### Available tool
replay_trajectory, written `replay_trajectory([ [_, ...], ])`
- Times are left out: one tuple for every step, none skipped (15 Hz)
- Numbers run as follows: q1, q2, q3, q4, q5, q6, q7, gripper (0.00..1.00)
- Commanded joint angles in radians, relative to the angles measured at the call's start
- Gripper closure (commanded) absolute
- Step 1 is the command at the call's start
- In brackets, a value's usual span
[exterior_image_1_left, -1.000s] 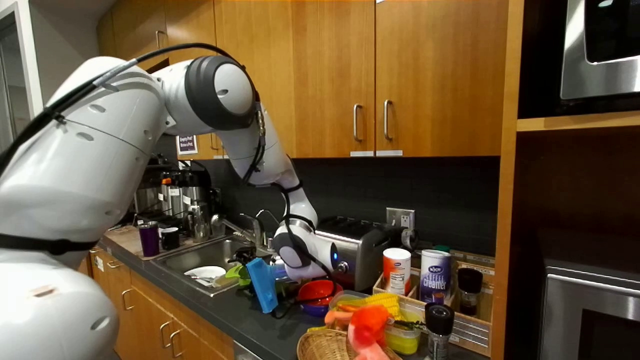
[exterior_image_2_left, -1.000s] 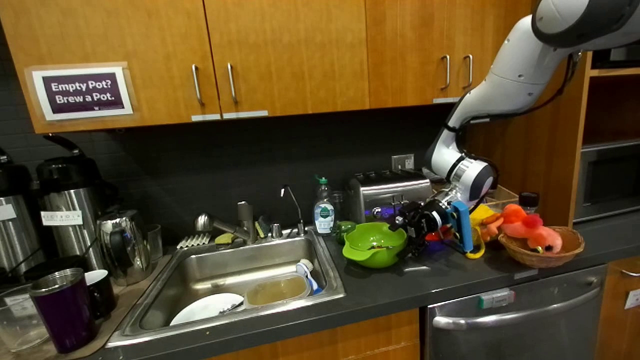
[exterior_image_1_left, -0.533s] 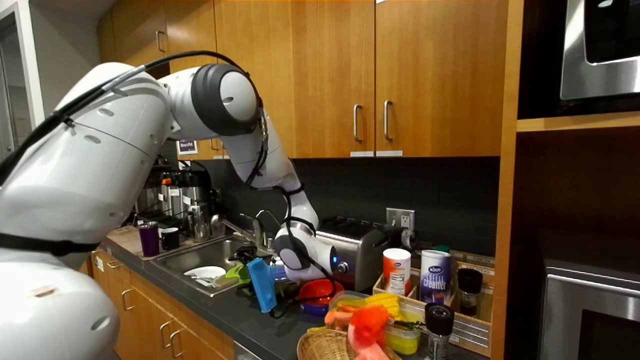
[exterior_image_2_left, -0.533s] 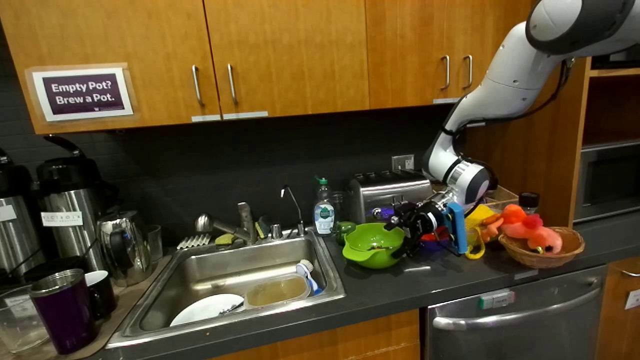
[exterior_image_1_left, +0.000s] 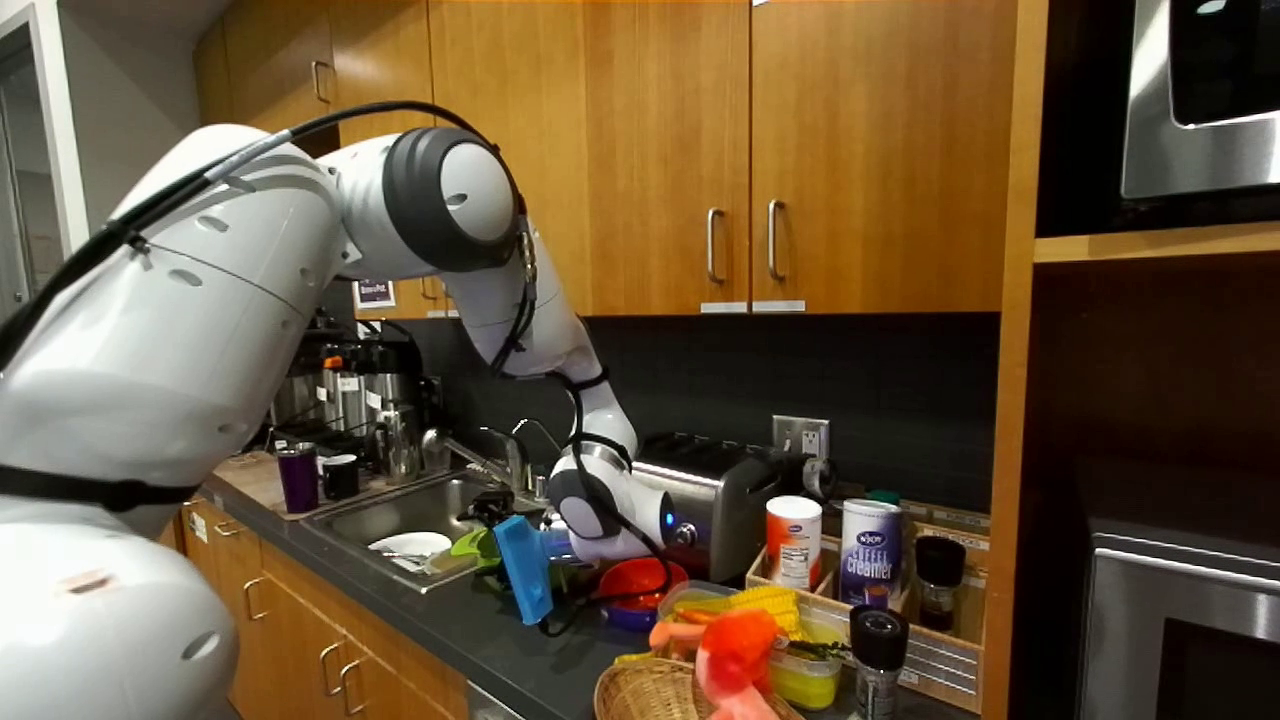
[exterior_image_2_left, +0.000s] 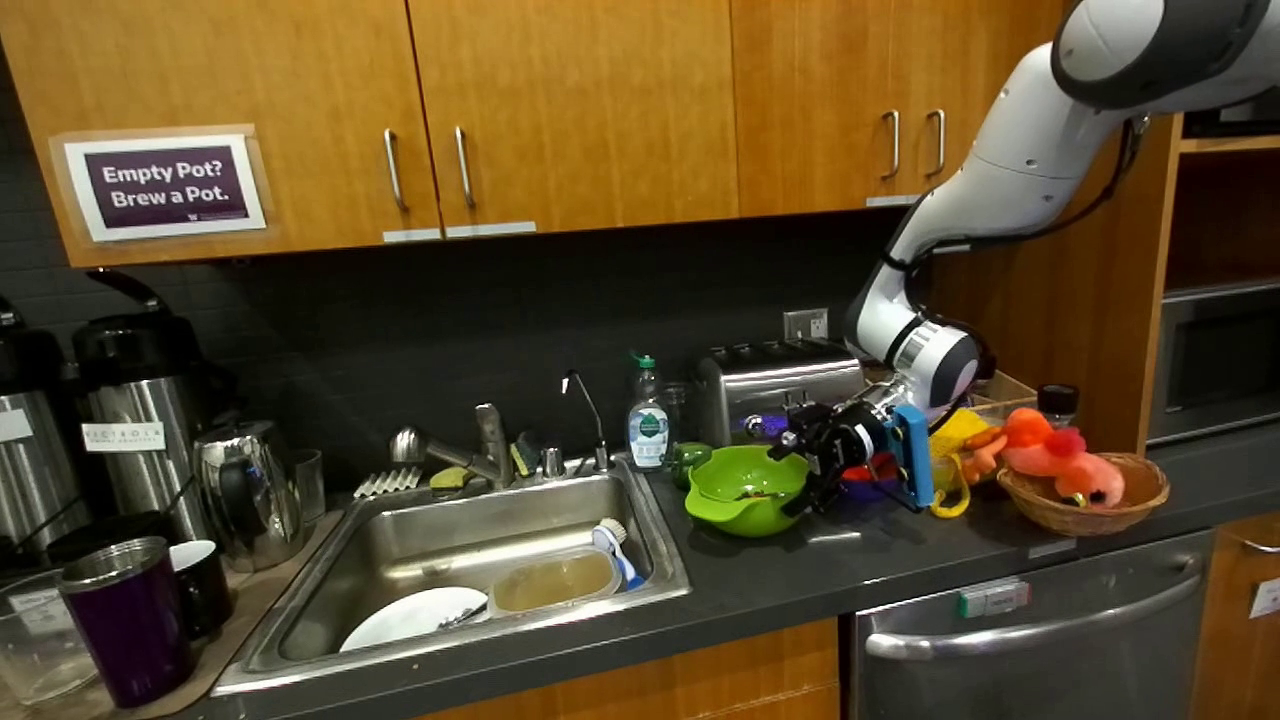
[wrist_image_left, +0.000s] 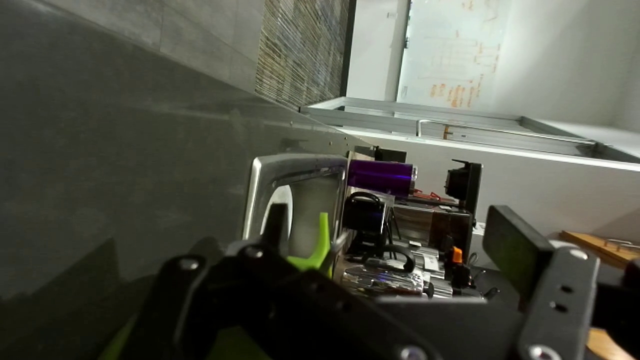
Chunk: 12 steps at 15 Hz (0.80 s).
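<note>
Green bowl, upright on the dark table, just right of the sink in an exterior view. Claw sits at the bowl's side away from the sink, fingers spread wide, nothing gripped; a finger overlaps the rim, contact can't be told. Bits inside, too small to identify. Red bowl on a blue bowl, farther from the sink. Soap bottle by the sink's back corner, toaster beyond. Basket with pink plush farthest from the sink.

Risks, as judged: lower finger could shove or tip the green bowl onto the sink edge if pushed in at this height. An off-centre squeeze might pinch only the rim, slip and spill the bits. Blue block on the wrist could knock the red bowl if it swings.
</note>
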<state>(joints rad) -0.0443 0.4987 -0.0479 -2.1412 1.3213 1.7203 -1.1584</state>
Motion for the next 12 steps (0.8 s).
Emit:
replay_trajectory([
  [-0.009, 0.01, 0.006, 0.009, 0.017, -0.017, 0.004, 0.07],
  [-0.008, 0.008, 0.006, 0.007, 0.018, -0.016, 0.008, 0.22],
  [-0.008, 0.008, 0.006, 0.007, 0.018, -0.016, 0.009, 0.31],
  [-0.008, 0.009, 0.005, 0.008, 0.016, -0.015, 0.008, 0.39],
  [-0.007, 0.008, 0.005, 0.008, 0.016, -0.014, 0.01, 0.49],
  [-0.007, 0.008, 0.005, 0.009, 0.014, -0.014, 0.01, 0.56],
  [-0.006, 0.009, 0.005, 0.009, 0.013, -0.014, 0.011, 0.65],
  [-0.006, 0.007, 0.005, 0.009, 0.012, -0.013, 0.013, 0.73],
  [-0.005, 0.008, 0.005, 0.01, 0.01, -0.014, 0.012, 0.79],
  [-0.005, 0.007, 0.005, 0.01, 0.009, -0.013, 0.014, 0.88],
  [-0.004, 0.005, 0.005, 0.009, 0.008, -0.013, 0.014, 0.94],
  [-0.004, 0.005, 0.005, 0.009, 0.007, -0.013, 0.013, 1.0],
])
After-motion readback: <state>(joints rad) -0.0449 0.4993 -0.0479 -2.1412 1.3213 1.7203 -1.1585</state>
